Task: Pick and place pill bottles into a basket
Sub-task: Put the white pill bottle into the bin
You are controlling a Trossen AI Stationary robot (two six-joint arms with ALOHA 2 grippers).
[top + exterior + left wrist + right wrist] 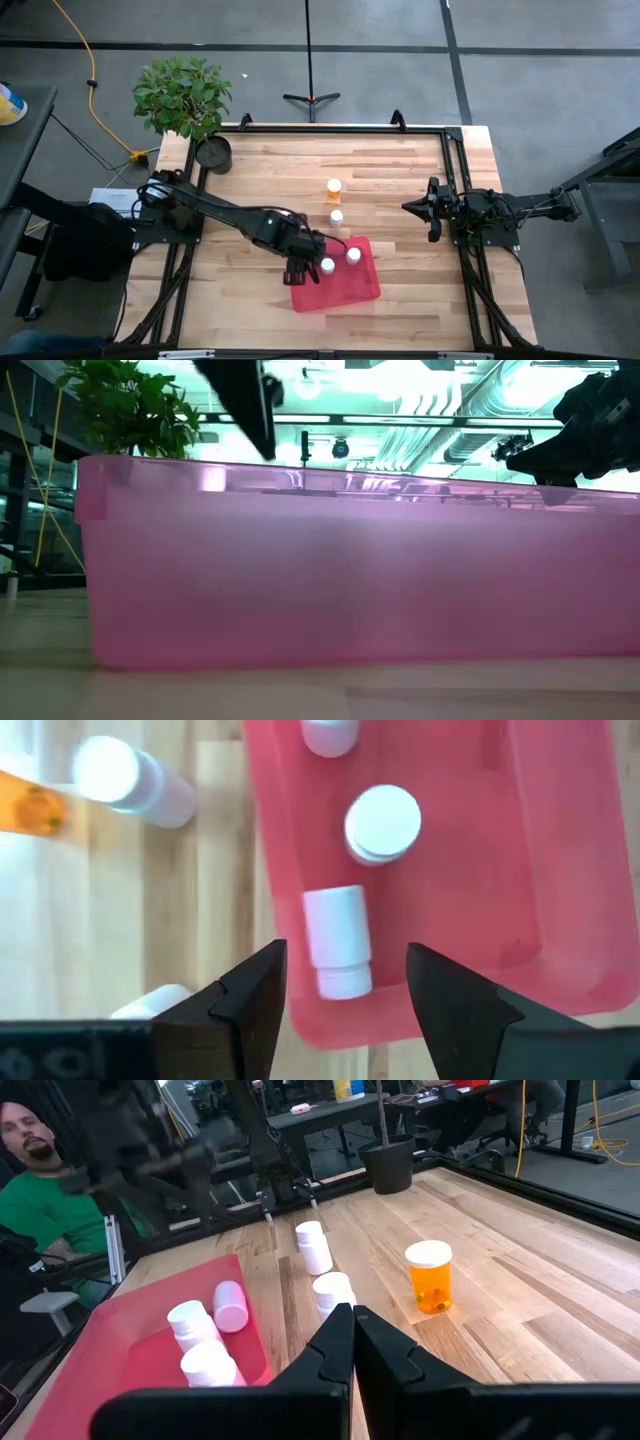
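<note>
The red basket [340, 285] stands near the table's front middle and fills the low view [350, 580]. In it are two upright white pill bottles [382, 822] [330, 732] and one lying on its side [338, 940]. Outside it, on the far side, stand an amber bottle [333, 187] and a white one [336, 217]; another white one [314, 1246] stands by the basket's edge. My left gripper [345, 970] is open above the basket [300, 265], over the lying bottle and clear of it. My right gripper [352, 1320] is shut and empty at the table's right [420, 207].
A black pot [213, 152] with a green plant [182, 92] stands at the far left corner. A black frame [320, 128] runs along the table's edges. A person in green [35, 1190] sits beyond the table's left side. Bare wood lies between the bottles and my right gripper.
</note>
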